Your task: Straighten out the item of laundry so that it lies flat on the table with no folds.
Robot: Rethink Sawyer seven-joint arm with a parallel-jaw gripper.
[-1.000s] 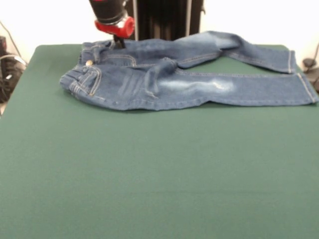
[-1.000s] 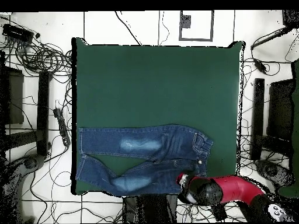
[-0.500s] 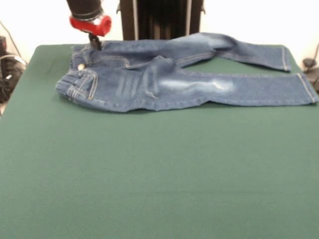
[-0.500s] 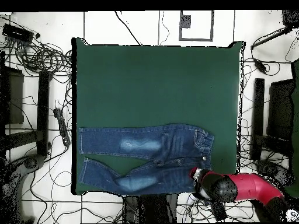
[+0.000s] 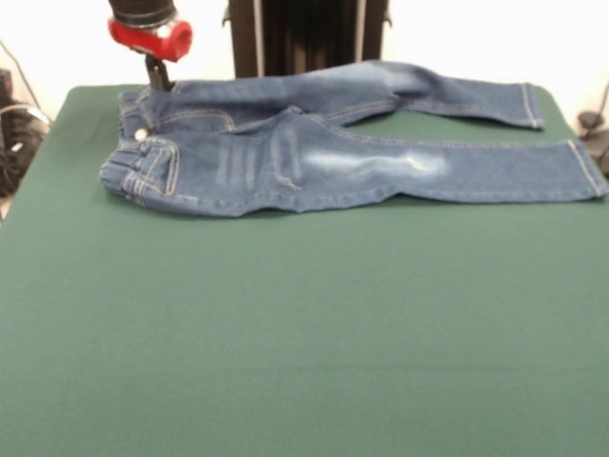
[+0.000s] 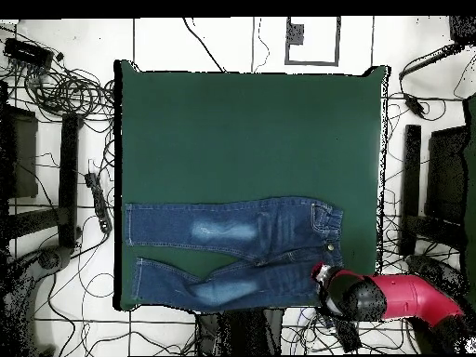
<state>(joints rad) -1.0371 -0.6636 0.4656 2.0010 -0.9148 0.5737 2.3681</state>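
Observation:
The item of laundry [image 5: 333, 162], a small pair of blue jeans, lies along the far side of the green table [image 5: 304, 333], waistband to the left in the front view and both legs stretched right. The far leg angles slightly away from the near one, and a fold runs across the hip area. My gripper [image 5: 155, 81], under a red collar, sits at the far corner of the waistband, shut on the denim. In the overhead view the jeans [image 6: 232, 232] lie near the table's [image 6: 251, 130] bottom edge, with the gripper [image 6: 321, 272] at the waistband's lower right corner.
A black pedestal column [image 5: 304, 38] stands just behind the jeans. Cables [image 6: 56, 84] and dark stands [image 6: 70, 177] surround the table on the floor. The jeans' leg cuffs [image 5: 585, 167] reach close to the table's right edge in the front view.
My gripper has moved left in the front view, dragging the waistband with it. The far leg has drawn straighter and the hip bunching has flattened.

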